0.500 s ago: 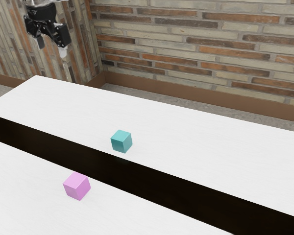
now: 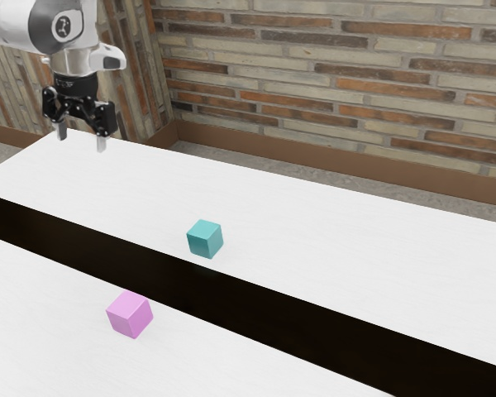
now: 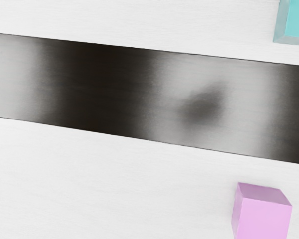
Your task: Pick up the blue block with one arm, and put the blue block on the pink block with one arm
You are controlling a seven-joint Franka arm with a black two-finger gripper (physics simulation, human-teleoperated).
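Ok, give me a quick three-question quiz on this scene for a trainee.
1. True or false: the blue block sits on the pink block.
2. The jaws are: A, shut on the blue block; B, open and holding nothing; C, shut on the pink block.
3. Fill in: a ____ stripe runs between the two blocks.
Key: 1 false; 2 B; 3 black.

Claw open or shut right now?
Open: the claw is spread wide with nothing in it, up near the table's far corner, well away from the blue block.
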